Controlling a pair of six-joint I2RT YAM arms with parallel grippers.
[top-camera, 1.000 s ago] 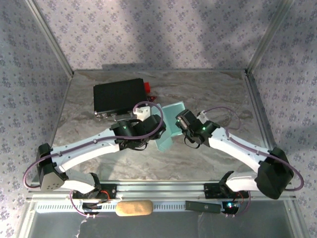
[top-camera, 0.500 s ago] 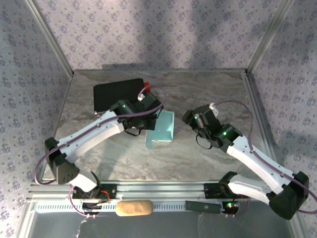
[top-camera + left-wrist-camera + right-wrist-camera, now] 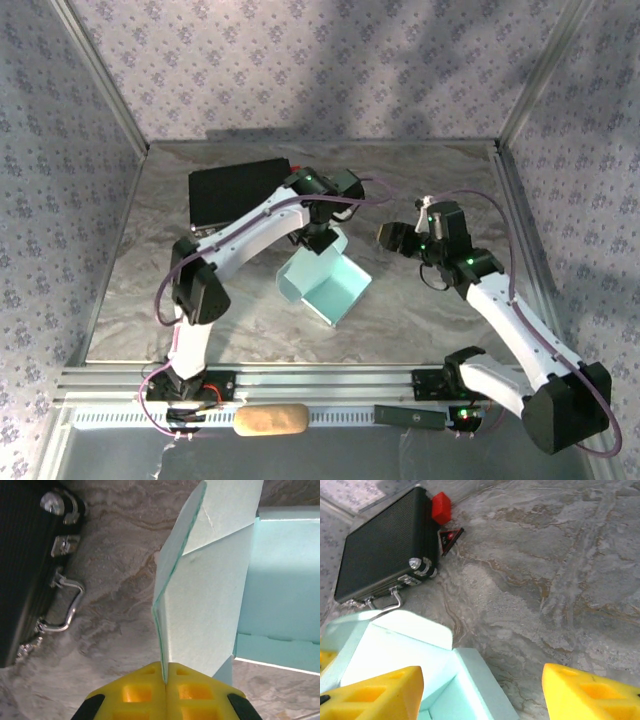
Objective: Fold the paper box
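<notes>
The paper box (image 3: 330,288) is a pale blue card tray, standing open on the marble table, with a flap raised at its far side. My left gripper (image 3: 321,240) reaches down from behind and is shut on that flap. In the left wrist view the yellow fingers (image 3: 135,692) pinch the thin card edge of the paper box (image 3: 210,605) between them. My right gripper (image 3: 389,237) hangs open to the right of the box and apart from it. In the right wrist view the right gripper (image 3: 480,695) has table and part of the box showing between its fingertips, with the paper box (image 3: 395,650) at lower left.
A black case (image 3: 240,192) with a red block beside it lies at the back left, close behind the left gripper; its latches and handle (image 3: 67,605) face the box. A small red and black piece (image 3: 450,536) lies by the case. Metal frame rails border the table.
The left arm swung toward the back and now holds the flap up; the box turned and still stands open. The right gripper drew back to the right and its jaws narrowed slightly.
</notes>
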